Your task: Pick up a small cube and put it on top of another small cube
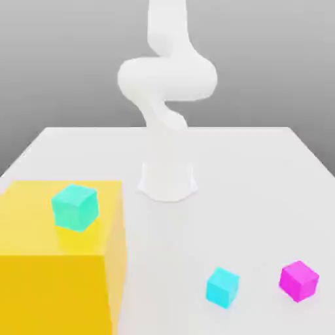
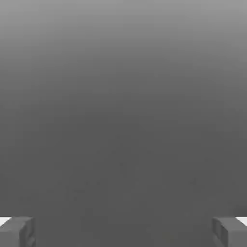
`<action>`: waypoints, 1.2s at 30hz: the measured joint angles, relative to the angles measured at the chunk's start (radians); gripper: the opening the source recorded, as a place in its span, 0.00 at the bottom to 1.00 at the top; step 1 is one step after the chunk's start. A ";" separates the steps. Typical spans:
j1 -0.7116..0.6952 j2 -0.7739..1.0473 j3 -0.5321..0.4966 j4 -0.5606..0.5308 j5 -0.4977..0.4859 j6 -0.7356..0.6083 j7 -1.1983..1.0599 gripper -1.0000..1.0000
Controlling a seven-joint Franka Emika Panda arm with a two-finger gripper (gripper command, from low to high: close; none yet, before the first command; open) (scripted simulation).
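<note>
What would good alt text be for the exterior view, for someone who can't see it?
A white robot arm rises from the back of a white table. At the exterior view's left, a teal cube sits on a large yellow block. Toward the front right, a cyan cube and a magenta cube rest apart on the table.

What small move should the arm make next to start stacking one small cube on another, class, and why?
Probably lower the open gripper toward the cyan cube on the table. The fingers stand wide apart with nothing between them, so no cube is held yet. The magenta cube sits close beside it, apart, a handy base.
</note>
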 joint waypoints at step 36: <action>0.294 1.127 0.197 -0.137 -0.319 0.512 0.318 0.00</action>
